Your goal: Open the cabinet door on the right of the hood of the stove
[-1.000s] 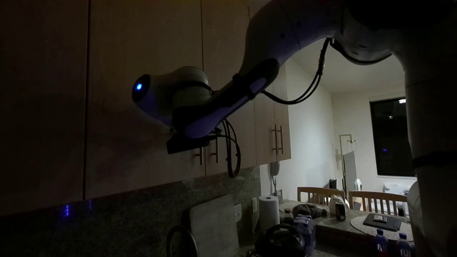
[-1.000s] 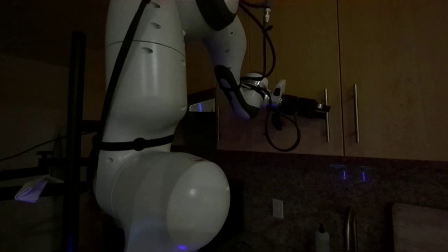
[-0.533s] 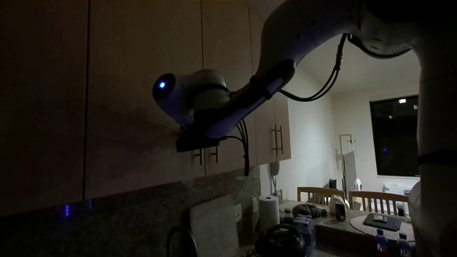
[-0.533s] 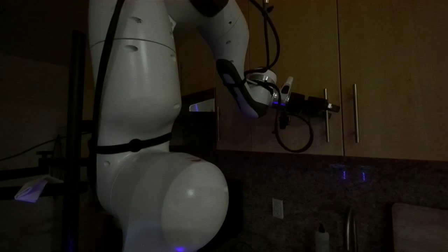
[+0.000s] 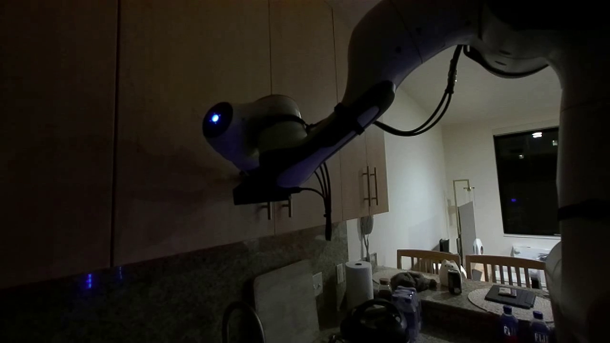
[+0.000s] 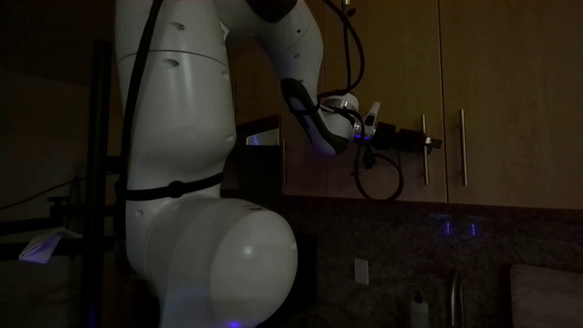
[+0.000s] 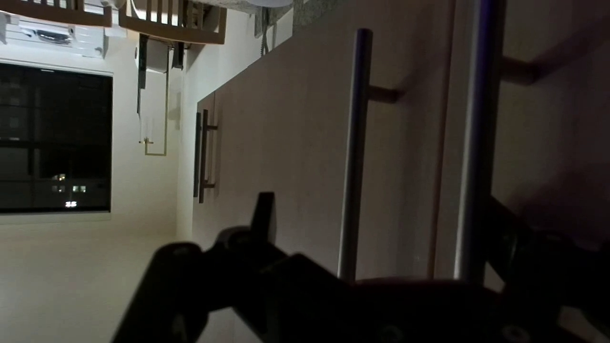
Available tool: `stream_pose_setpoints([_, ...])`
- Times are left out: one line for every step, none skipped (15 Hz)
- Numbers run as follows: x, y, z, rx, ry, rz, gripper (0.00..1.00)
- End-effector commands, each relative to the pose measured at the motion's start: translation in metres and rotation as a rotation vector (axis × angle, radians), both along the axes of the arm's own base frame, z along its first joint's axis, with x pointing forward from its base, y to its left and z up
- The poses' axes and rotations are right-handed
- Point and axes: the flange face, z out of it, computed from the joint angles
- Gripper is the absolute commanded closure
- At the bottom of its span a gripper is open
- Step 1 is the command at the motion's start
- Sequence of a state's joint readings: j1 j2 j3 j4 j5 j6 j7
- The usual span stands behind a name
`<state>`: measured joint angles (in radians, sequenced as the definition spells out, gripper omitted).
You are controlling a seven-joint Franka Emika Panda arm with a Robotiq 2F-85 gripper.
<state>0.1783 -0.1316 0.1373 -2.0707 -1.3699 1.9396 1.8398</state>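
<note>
Blue-capped bottles point(image 5: 509, 325) lettered FIJI, tan cabinet door point(image 6: 396, 68) closed, gripper point(image 7: 380, 205) spread wide near handle point(image 6: 426, 168)

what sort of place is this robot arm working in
Probably a home kitchen: I see wall cabinets, what looks like a curved faucet lower down, and a roll of paper towels.

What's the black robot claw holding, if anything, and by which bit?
Nothing: the black two-fingered gripper is open near a slim vertical silver bar handle, not closed on it.
</note>
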Motion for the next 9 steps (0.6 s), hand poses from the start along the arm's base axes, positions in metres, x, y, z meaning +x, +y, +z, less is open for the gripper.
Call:
stream_pose_setpoints([-0.019,-0.033,0.004,-0.013,-0.017,-0.122,0.00])
stream_pose_setpoints([-0.022,-0.034,0.006,-0.011,-0.004,-0.124,0.00])
stream_pose_setpoints([-0.024,-0.034,0.006,-0.009,0.015,-0.120,0.00])
stream_pose_setpoints([-0.026,-0.035,0.007,-0.007,0.029,-0.107,0.00])
stream_pose_setpoints([-0.027,-0.036,0.007,-0.004,0.039,-0.095,0.00])
stream_pose_setpoints([-0.029,-0.037,0.007,0.003,0.046,-0.094,0.00])
stream_pose_setpoints([-0.031,-0.039,0.008,0.005,0.052,-0.096,0.00])
stream_pose_setpoints([-0.035,-0.040,0.009,0.008,0.059,-0.095,0.00])
stream_pose_setpoints([-0.038,-0.041,0.011,0.012,0.063,-0.098,0.00])
